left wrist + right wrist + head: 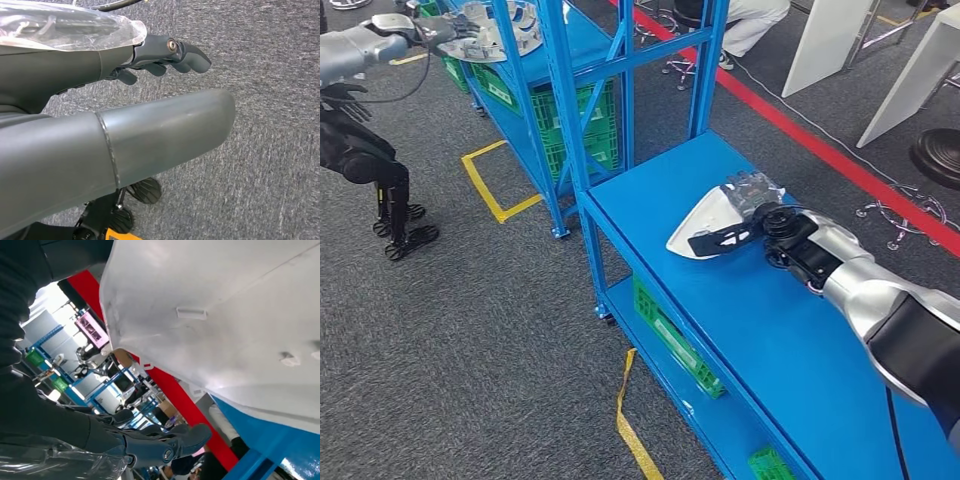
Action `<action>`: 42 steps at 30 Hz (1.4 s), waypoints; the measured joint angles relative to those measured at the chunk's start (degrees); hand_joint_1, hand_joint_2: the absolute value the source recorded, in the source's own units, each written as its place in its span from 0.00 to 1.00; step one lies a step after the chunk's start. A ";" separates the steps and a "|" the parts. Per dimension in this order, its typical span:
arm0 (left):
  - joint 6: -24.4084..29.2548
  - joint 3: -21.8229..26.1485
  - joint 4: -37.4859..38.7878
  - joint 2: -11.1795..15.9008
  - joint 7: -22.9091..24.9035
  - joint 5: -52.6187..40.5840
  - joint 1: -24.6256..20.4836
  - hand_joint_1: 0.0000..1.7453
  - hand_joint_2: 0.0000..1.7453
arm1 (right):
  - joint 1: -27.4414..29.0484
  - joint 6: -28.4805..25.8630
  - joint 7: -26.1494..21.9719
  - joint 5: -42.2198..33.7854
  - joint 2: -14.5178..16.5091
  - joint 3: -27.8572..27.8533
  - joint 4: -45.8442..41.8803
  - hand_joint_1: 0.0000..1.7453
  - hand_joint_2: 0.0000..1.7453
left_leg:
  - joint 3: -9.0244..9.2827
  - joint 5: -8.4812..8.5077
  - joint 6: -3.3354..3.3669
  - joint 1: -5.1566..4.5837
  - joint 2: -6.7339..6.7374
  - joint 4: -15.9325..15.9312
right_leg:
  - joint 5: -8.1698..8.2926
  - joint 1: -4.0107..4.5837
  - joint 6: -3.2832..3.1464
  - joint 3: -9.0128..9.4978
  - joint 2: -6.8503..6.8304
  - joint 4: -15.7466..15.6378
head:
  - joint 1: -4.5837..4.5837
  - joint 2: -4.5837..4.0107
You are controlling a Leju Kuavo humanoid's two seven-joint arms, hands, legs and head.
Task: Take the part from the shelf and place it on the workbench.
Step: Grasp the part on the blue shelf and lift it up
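Note:
A white, pointed part (705,215) lies on the blue workbench (773,340). My right hand (761,228) is at its near end, dark fingers (720,240) stretched out along its edge. In the right wrist view the part (226,325) sits close on the thumb side, and a gap shows between it and the straight fingers (166,445). My left hand (433,30) reaches toward the blue shelf (546,90), beside the silvery parts (490,35) on its top level. In the left wrist view its fingers (170,52) and thumb (151,135) are apart over grey carpet, holding nothing.
Green crates (580,125) stand on the shelf's lower level, and more (675,340) under the workbench. Yellow tape (490,185) and a red line (841,160) mark the carpet. A person in white trousers (754,22) sits behind the shelf. Stool bases (935,155) stand at the right.

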 joint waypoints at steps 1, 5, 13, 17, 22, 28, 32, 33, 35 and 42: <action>0.00 -0.02 0.00 -0.01 0.00 -0.01 -0.02 0.00 0.00 | 0.00 -0.02 -0.01 -0.06 0.15 0.00 0.31 0.00 1.00 | 0.00 0.00 0.00 0.00 0.00 0.00 | 0.00 0.00 0.00 0.00 0.00 0.00 | 0.00 0.00; 0.01 -0.36 0.00 -0.03 0.00 -0.01 -0.06 0.00 0.00 | 0.01 -0.08 -0.01 -0.15 0.78 0.02 1.63 0.00 1.00 | 0.00 0.00 0.00 0.00 0.00 0.00 | 0.00 0.00 0.00 0.00 0.00 0.00 | 0.00 0.00; 0.02 -1.23 0.00 -0.09 0.00 -0.25 -0.18 0.00 0.00 | 0.00 -0.50 -0.02 -0.37 1.84 0.02 4.73 0.00 1.00 | 0.00 0.00 0.00 0.00 0.00 0.00 | 0.00 0.00 0.00 0.00 0.00 0.00 | 0.00 0.00; 0.02 -1.33 0.00 -0.11 0.01 -0.35 -0.24 0.00 0.00 | 0.01 -0.62 -0.03 -0.39 2.14 0.02 5.98 0.00 1.00 | 0.00 0.00 0.00 0.00 0.00 0.01 | 0.00 0.00 0.00 -0.01 0.00 0.00 | 0.00 0.00; 0.02 -1.35 0.00 -0.14 0.06 -0.45 -0.35 0.00 0.00 | 0.00 -0.92 -0.03 -0.39 2.47 0.02 7.35 0.00 1.00 | 0.00 0.00 0.00 0.00 0.00 0.01 | 0.00 0.00 0.00 -0.01 0.00 0.00 | 0.00 0.00; 0.02 -1.42 0.00 -0.15 0.09 -0.51 -0.42 0.00 0.00 | -0.01 -1.39 -0.03 -0.61 2.70 0.02 8.65 0.00 1.00 | 0.00 0.00 0.00 0.00 0.00 0.01 | 0.00 0.00 0.00 0.00 0.00 0.00 | 0.00 0.00; 0.02 -1.42 0.00 -0.15 0.09 -0.52 -0.44 0.00 0.00 | -0.03 -1.55 -0.03 -0.62 2.78 0.02 9.01 0.00 1.00 | 0.01 0.00 0.00 0.00 0.00 0.01 | 0.00 0.00 0.00 0.01 0.00 0.00 | 0.00 0.00; 0.02 -1.42 0.00 -0.15 0.11 -0.52 -0.44 0.00 0.00 | -0.03 -1.57 -0.03 -0.62 2.80 0.02 9.07 0.00 1.00 | 0.02 0.00 0.00 0.00 0.00 0.01 | 0.00 0.00 0.00 0.01 0.00 0.00 | 0.00 0.00; 0.02 -1.42 0.00 -0.15 0.16 -0.52 -0.44 0.00 0.00 | -0.03 -1.60 -0.03 -0.62 2.82 0.02 9.17 0.00 1.00 | 0.02 0.00 0.00 0.00 0.00 0.01 | 0.00 0.00 0.00 0.02 0.00 0.00 | 0.00 0.00; 0.02 -1.42 0.00 -0.15 0.24 -0.52 -0.44 0.00 0.00 | -0.02 -1.73 0.05 -0.73 2.91 0.02 9.56 1.00 1.00 | 0.03 0.00 0.00 0.00 0.00 0.01 | 0.00 0.00 0.00 0.02 0.00 0.00 | 0.00 0.00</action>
